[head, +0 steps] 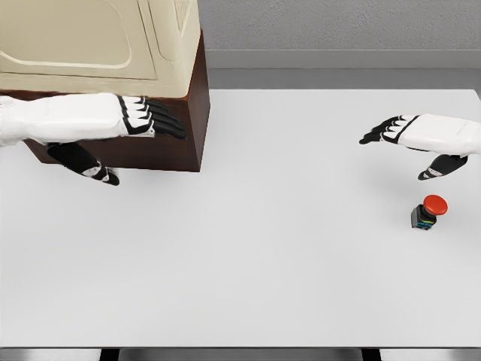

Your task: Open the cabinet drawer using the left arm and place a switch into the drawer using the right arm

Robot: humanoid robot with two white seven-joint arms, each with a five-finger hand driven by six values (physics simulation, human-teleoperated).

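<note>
A cabinet with a cream front and a dark brown wooden side stands at the back left of the white table; its drawer front looks closed. My left hand hovers in front of the cabinet's lower part, fingers stretched out flat and thumb hanging below, holding nothing. A switch, a small dark box with a red round button, rests on the table at the right. My right hand floats above and slightly behind the switch, fingers extended, clear of it.
A grey wall and floor strip lie behind the table. The table's front edge runs along the bottom of the view.
</note>
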